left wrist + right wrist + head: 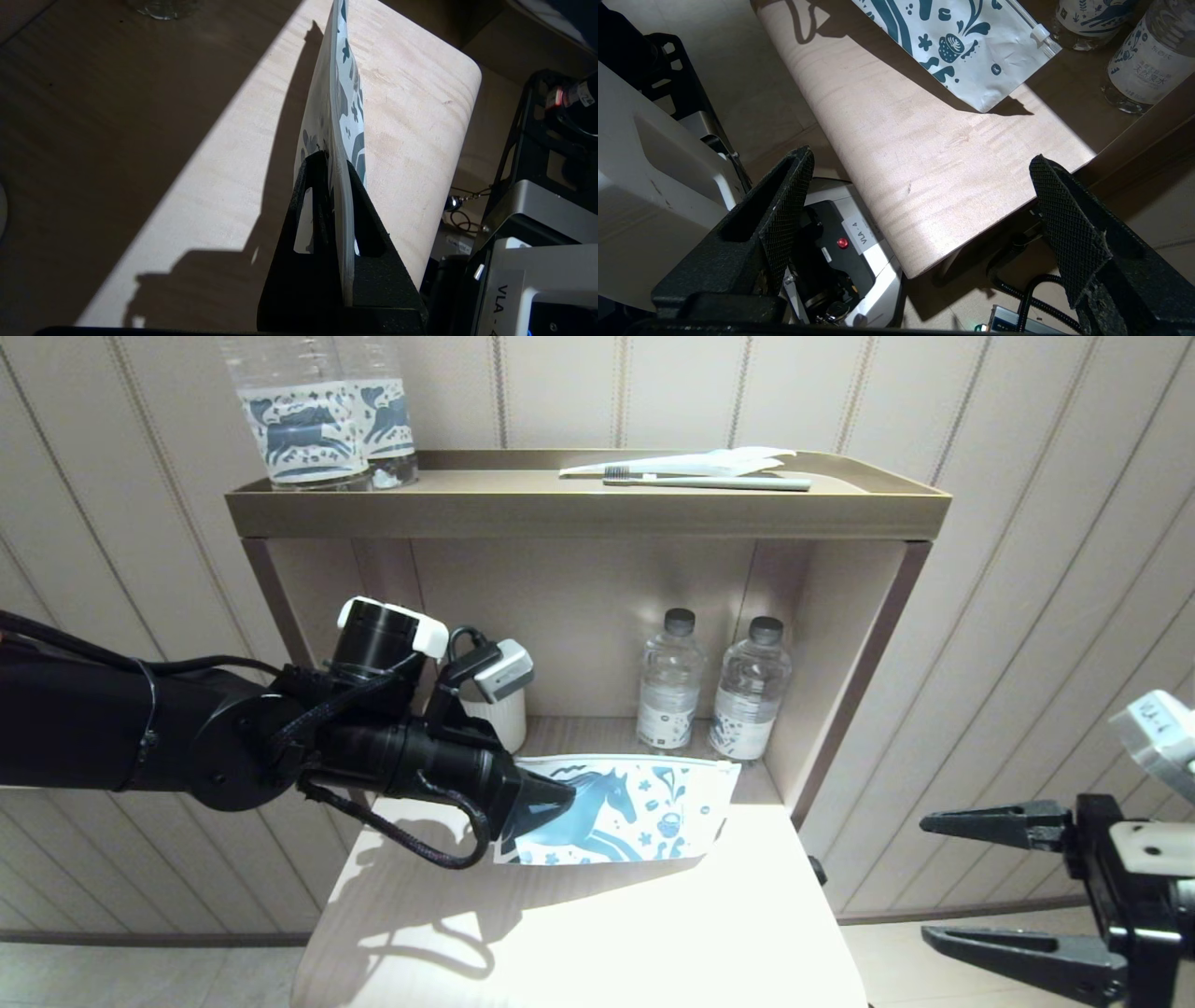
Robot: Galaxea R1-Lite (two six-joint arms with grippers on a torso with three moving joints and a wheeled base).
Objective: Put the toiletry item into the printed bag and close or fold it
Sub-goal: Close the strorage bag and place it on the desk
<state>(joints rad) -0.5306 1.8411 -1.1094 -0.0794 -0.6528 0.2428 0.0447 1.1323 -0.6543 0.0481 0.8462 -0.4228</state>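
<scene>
Now the left end effector [551, 800] has the printed bag [644, 807] pinched at one end.
It's held upright over the table [597, 933], zip edge up, probably for loading; the right end effector [934, 882] waits open, well apart, toothbrush [709, 481] on the top shelf [588, 513].

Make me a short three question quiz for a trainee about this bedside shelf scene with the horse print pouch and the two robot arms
1. True or false: the left gripper is shut on one end of the flat white soft-plastic pouch printed with a teal-blue horse.
2. Where does the pale toothbrush lie? A) inside the pouch B) on the tan top tray C) between the right gripper's fingers
3. Fill in: the right gripper, off to the table's right side, is ____.

Key: 1 true; 2 B; 3 open, holding nothing.
</scene>
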